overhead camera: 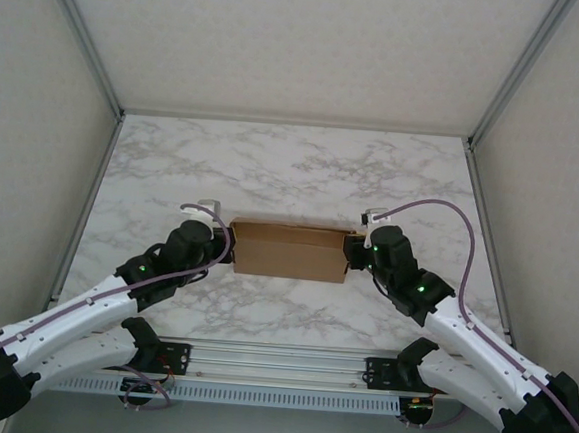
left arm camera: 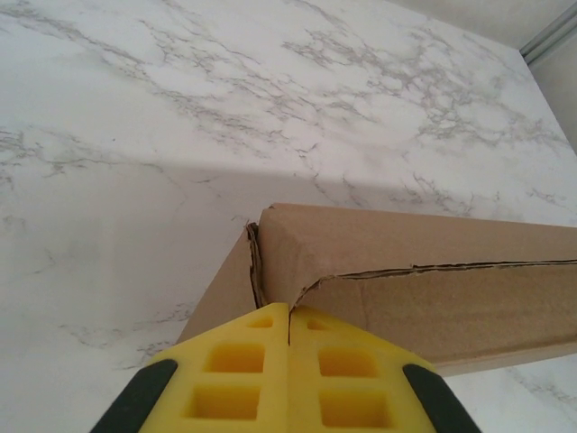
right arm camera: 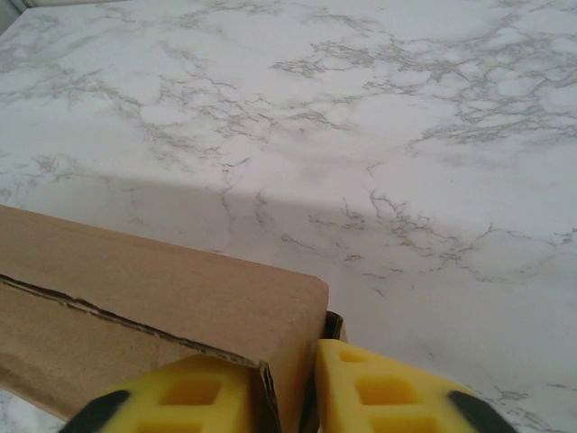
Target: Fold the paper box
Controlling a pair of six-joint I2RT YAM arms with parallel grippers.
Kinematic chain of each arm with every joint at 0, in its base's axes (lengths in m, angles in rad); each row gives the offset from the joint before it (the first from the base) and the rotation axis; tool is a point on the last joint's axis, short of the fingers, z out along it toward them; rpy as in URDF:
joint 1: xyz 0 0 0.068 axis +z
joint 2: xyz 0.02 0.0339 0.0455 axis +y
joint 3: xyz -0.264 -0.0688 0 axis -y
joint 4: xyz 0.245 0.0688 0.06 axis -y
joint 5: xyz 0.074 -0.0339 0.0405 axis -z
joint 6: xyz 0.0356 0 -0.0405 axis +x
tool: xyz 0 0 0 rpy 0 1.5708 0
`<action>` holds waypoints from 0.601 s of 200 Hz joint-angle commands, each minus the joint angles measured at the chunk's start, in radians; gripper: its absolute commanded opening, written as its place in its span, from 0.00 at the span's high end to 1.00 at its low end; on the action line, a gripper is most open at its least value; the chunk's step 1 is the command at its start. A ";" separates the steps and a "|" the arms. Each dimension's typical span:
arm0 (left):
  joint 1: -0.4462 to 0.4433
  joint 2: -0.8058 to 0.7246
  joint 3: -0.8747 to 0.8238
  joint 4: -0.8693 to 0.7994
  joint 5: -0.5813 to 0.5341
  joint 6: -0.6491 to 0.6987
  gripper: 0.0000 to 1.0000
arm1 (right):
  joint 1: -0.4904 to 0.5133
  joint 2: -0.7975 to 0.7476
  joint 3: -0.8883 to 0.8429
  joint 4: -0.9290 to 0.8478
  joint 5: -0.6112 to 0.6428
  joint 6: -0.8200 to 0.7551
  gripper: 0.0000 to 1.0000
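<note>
Jaws of the left gripper pressed together at the left end of the paper box, right gripper jaws slightly spread astride its right end wall, box resting on the table

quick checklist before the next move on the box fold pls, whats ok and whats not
1. Paper box folded into an open shape and resting on the table: ok.
2. Left gripper shut, tips against the box's left end corner, thin cardboard edge between them: ok.
3. Right gripper astride the box's right end wall, one finger on each side; clamped or loose: cannot tell.
4. Lid seam flush along the front: not ok, a dark ragged gap runs along it.
5. Left end corner closed up: not ok, a slit shows beside the top panel in the left wrist view.
</note>
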 commanded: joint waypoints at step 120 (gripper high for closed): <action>-0.022 0.039 0.008 -0.119 -0.039 0.019 1.00 | 0.006 -0.120 0.172 -0.187 -0.009 -0.028 0.40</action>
